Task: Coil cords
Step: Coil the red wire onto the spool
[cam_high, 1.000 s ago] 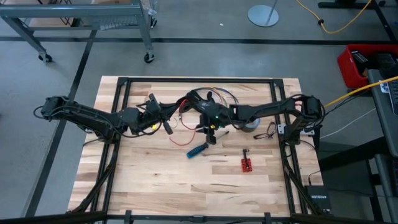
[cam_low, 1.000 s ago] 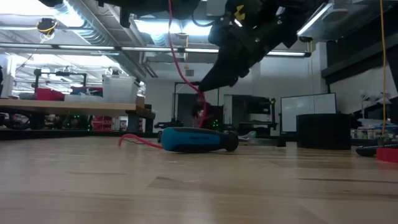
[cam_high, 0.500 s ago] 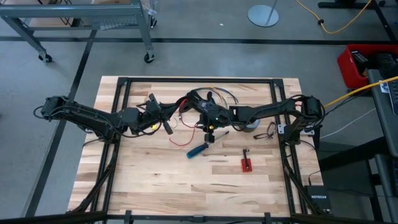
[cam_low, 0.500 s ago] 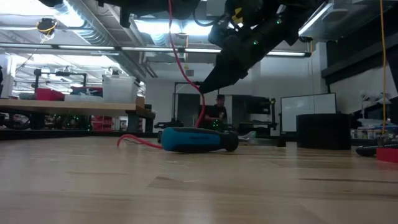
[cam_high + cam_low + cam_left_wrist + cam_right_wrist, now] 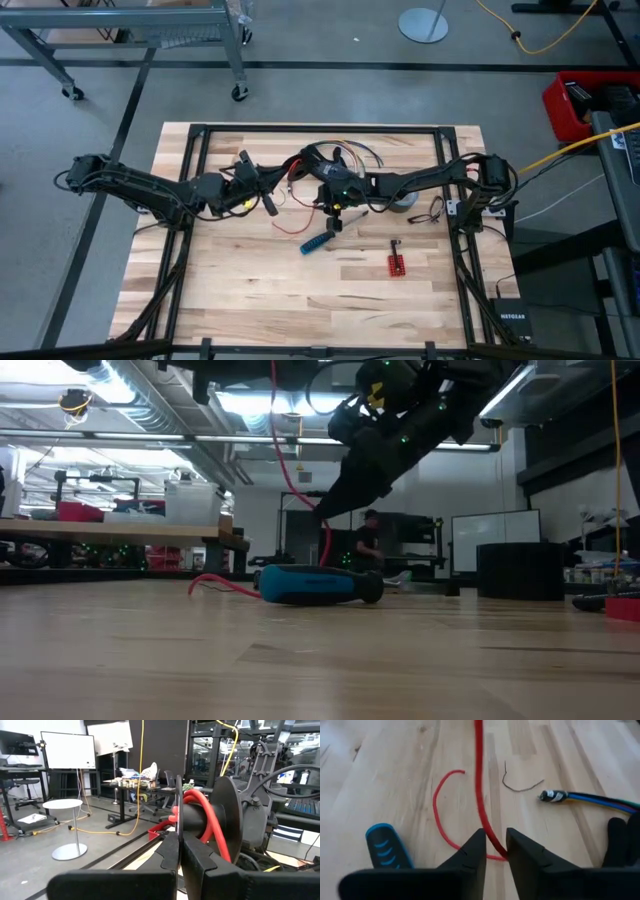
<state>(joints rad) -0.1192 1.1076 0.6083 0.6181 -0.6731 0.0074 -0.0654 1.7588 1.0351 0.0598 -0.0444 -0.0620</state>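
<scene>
The right arm has shifted slightly left across the light wooden counter (image 5: 250, 290), carrying its pincer (image 5: 492, 851) to a spot above the blue-handled screwdriver (image 5: 318, 242). In the low view the arm now sits lower and further left than one second ago. The right pincer is narrow, its fingers closing around the thin red cord (image 5: 479, 785), which runs on toward the far side; the slack loop lies on the counter beside the screwdriver. The left pincer (image 5: 179, 851) holds a black spool (image 5: 227, 827) with red cord wound on its hub, position unchanged. Judgement: cord is being fed for winding; coiling is partly done.
</scene>
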